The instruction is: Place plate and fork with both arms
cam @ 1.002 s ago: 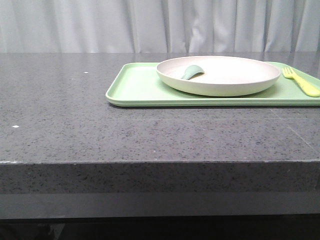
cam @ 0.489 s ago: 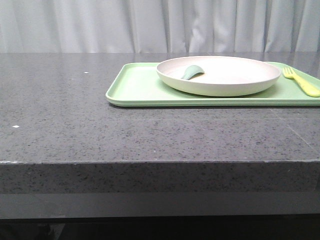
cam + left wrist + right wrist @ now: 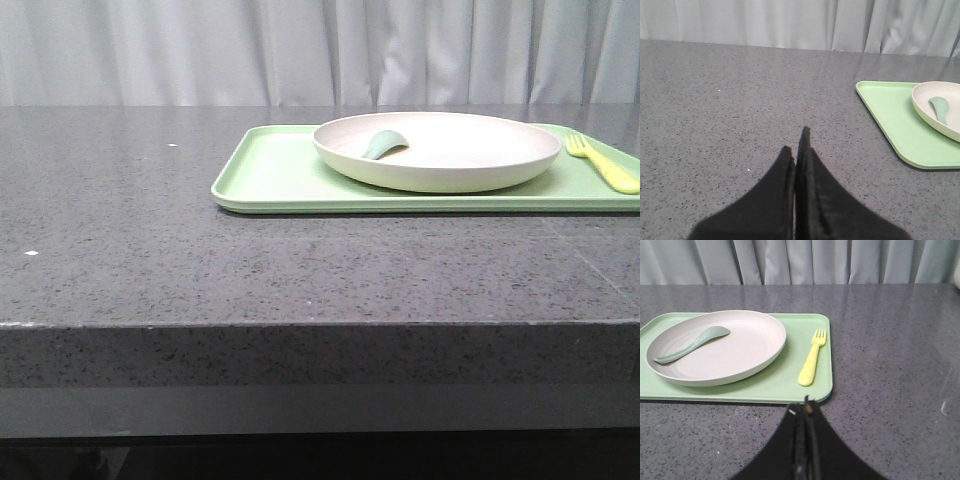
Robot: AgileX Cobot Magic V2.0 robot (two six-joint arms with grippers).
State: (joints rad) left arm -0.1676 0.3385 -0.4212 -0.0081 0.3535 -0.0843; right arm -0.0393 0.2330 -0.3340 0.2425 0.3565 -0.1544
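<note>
The cream plate (image 3: 437, 150) sits on the light green tray (image 3: 275, 175) at the far right of the table. It also shows in the right wrist view (image 3: 715, 346) and partly in the left wrist view (image 3: 940, 107). The pale yellow fork (image 3: 603, 162) lies on the tray to the right of the plate, as the right wrist view (image 3: 812, 358) also shows. My left gripper (image 3: 796, 142) is shut and empty above bare table, well left of the tray. My right gripper (image 3: 806, 407) is shut and empty, just short of the tray's near edge below the fork. Neither gripper shows in the front view.
A grey-green spoon-like piece (image 3: 384, 144) lies inside the plate. The dark speckled stone table (image 3: 150, 250) stretches left of the tray, with its front edge near the camera. A pale curtain hangs behind the table.
</note>
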